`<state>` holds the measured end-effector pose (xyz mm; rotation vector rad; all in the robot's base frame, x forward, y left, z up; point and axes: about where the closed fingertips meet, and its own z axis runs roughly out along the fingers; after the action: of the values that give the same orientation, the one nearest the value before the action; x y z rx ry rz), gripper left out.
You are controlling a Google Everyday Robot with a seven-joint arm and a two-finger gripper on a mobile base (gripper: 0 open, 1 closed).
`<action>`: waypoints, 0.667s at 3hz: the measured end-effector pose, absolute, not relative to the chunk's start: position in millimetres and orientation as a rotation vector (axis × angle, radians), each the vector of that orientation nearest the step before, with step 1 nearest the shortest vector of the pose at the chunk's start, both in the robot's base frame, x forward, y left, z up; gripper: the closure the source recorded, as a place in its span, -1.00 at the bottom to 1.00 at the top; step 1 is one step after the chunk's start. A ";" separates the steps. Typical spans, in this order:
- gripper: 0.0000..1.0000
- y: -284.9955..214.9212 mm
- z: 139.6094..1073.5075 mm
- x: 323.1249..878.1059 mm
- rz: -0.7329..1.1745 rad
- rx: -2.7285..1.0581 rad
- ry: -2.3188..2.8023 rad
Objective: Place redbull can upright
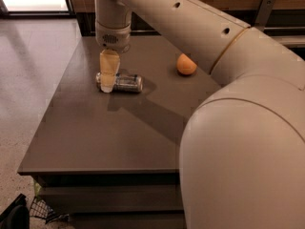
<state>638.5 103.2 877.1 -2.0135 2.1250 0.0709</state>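
The redbull can (126,82) lies on its side on the dark grey table (95,137), at the back left, its long axis running left to right. It is silver with dark patches. My gripper (108,84) hangs straight down from the wrist and is still a little above the table at the can's left end, covering that end. The rest of the can shows to the right of the gripper.
An orange (186,64) sits on the table to the right of the can, well apart from it. My big cream arm (238,128) fills the right side of the view. The table's left edge drops to a tiled floor (28,80).
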 end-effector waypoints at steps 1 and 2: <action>-1.00 105.4 860.2 633.5 0.078 -2.020 2.168; -1.00 108.8 839.7 636.7 0.073 -2.046 2.202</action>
<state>636.7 108.8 839.7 -2.0457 2.2023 0.0728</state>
